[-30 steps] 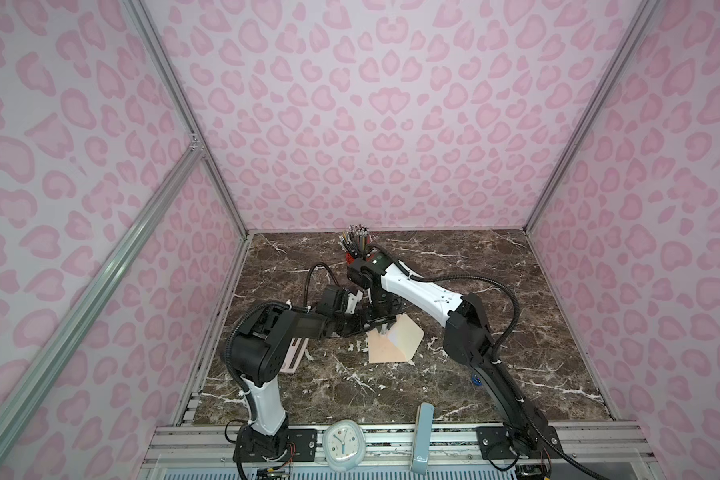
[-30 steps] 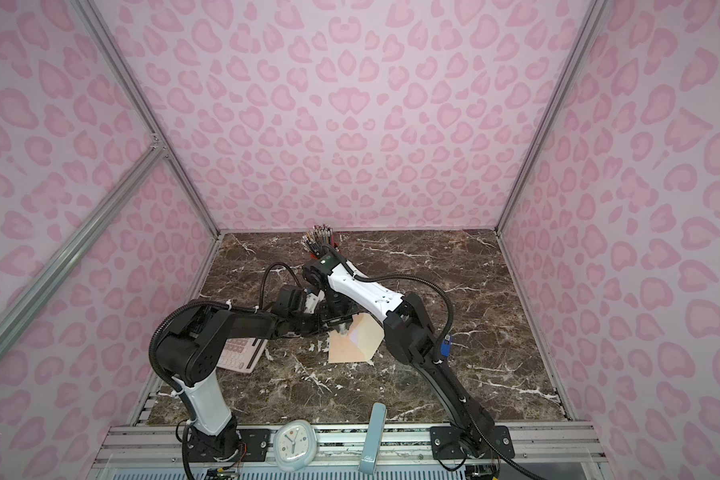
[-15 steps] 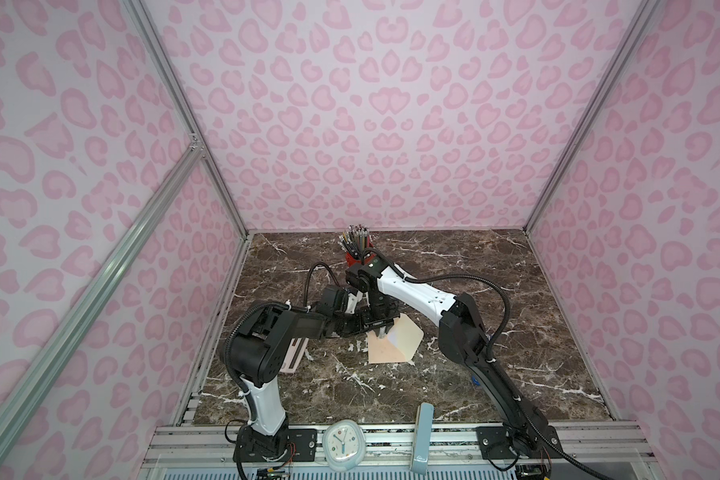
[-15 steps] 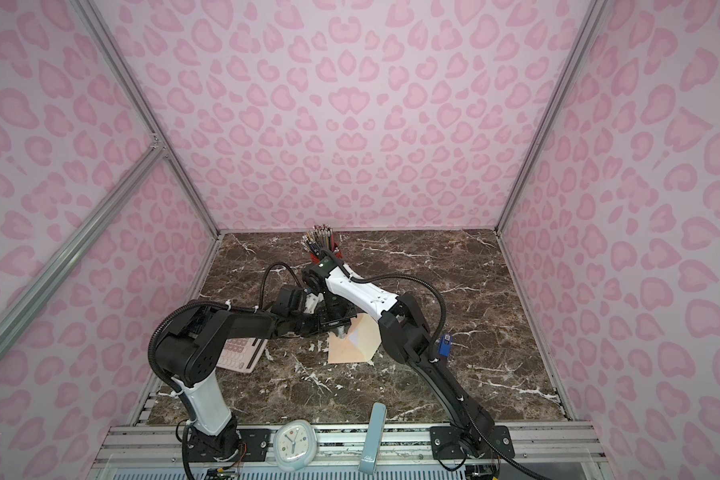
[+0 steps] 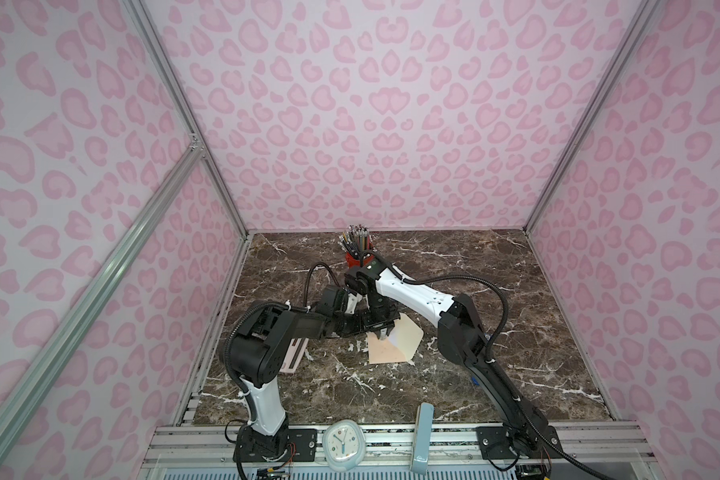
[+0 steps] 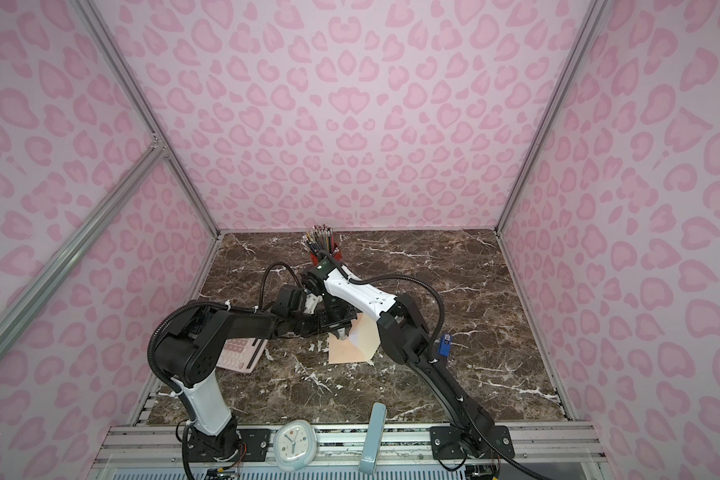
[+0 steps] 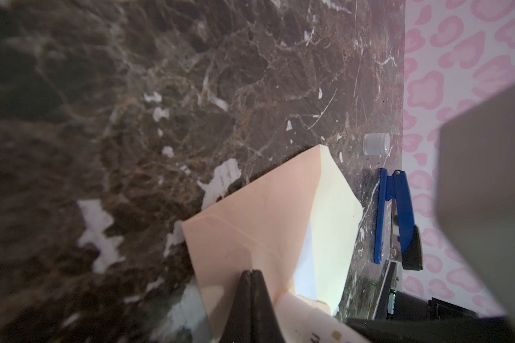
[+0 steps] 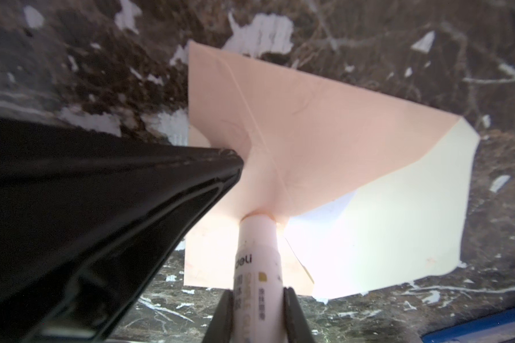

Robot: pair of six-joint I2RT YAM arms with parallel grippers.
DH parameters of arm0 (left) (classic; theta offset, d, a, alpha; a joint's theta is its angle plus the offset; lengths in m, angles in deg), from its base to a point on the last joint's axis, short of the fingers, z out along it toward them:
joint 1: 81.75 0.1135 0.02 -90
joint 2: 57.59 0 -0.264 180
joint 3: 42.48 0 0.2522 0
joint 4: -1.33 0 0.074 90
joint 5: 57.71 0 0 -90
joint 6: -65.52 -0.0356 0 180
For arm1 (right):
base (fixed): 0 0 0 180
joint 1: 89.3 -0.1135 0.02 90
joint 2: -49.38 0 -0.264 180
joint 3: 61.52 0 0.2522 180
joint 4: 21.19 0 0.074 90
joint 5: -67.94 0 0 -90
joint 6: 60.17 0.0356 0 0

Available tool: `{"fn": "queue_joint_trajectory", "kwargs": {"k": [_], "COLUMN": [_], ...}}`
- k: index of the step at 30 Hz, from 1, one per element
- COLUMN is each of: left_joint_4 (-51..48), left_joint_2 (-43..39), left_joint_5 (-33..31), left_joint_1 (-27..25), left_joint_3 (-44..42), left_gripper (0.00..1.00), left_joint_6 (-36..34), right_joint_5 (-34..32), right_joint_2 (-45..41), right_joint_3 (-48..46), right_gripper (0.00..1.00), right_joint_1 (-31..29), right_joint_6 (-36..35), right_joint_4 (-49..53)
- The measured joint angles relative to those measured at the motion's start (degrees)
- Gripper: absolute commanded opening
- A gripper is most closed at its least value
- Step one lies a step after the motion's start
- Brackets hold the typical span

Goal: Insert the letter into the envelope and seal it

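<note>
Looking across the veined brown marble table (image 5: 537, 353), we find the flat peach paper envelope (image 5: 385, 351) near its middle, cream pointed flap open toward the right wall, fold running roughly front to back. Only the wrist views show the letter (image 7: 309, 258) as a white sliver inside the mouth, the left gripper (image 7: 252, 274) with jaws closed, pressing the envelope, and the right gripper (image 8: 257, 294) clamping a smooth white cylindrical glue stick (image 8: 257, 258) touching the paper.
</note>
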Motion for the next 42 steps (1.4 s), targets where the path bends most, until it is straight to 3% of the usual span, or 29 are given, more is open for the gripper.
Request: {"fn": "queue_joint_trajectory", "kwargs": {"k": [42], "left_joint_4": [0.0], "left_joint_2": [0.0], "left_joint_5": [0.4], "left_joint_1": [0.3], "left_joint_3": [-0.2], "left_gripper": [0.03], "left_joint_6": [-0.3], "right_joint_5": [0.1], "right_joint_2": [0.3], "right_joint_3": [0.0], "right_gripper": [0.0], "right_joint_1": [0.8], "right_joint_6": [0.4], "right_joint_4": [0.1]}}
